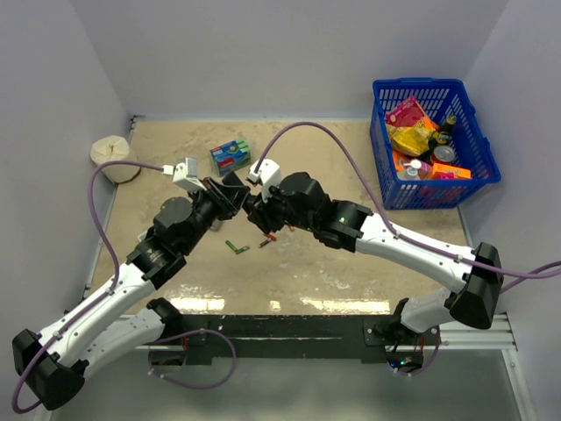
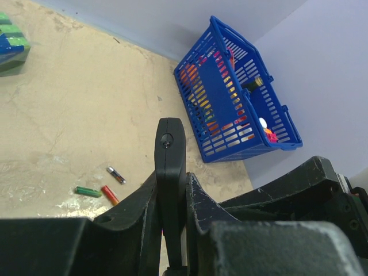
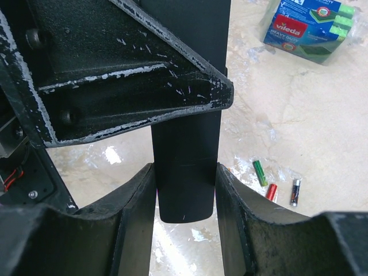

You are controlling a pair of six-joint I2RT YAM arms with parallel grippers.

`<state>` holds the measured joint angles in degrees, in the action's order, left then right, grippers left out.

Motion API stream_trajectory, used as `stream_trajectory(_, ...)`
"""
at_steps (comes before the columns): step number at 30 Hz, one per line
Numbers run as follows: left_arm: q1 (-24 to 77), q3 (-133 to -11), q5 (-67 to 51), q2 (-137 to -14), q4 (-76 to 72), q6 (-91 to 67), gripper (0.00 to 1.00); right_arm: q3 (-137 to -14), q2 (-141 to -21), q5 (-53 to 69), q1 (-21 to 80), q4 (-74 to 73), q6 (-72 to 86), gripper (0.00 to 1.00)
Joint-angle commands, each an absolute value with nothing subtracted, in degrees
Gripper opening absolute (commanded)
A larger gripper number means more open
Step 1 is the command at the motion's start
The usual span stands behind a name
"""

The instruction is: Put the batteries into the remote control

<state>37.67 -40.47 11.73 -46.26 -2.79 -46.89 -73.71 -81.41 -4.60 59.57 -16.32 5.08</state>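
Clamping the black remote control [image 3: 187,172], long axis up-frame, left fingers [image 2: 138,215] and right fingers [image 3: 129,221] share it; batteries [image 3: 260,172] lie on the counter [image 3: 299,115], lower right of the right wrist view.

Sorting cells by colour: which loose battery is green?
The green battery, leftmost in the right wrist view; beside it lie an orange-red battery and a dark battery.

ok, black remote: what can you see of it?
The remote control is a slim black bar, matte plastic by the look, with a small round dimple near one end. It is off the table, in the air, clamped by both the left claw and the right claw. Its battery bay cannot be seen.
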Motion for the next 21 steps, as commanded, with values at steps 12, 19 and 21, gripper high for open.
stream_trajectory(12,26.37,-46.32,21.44,-46.76,-14.76,-42.89,0.0,-63.81,-80.86,1.93,59.68,-25.48,3.61,0.07)
stream_trajectory(19,25.75,-47.89,24.69,-47.02,-19.86,-39.12,0.0,-62.84,-81.56,3.95,59.68,-28.21,2.02,0.07)
stream_trajectory(21,25.75,-48.51,25.66,-46.85,-19.95,-38.24,0.0,-62.75,-81.74,4.31,59.68,-29.09,1.76,0.07)
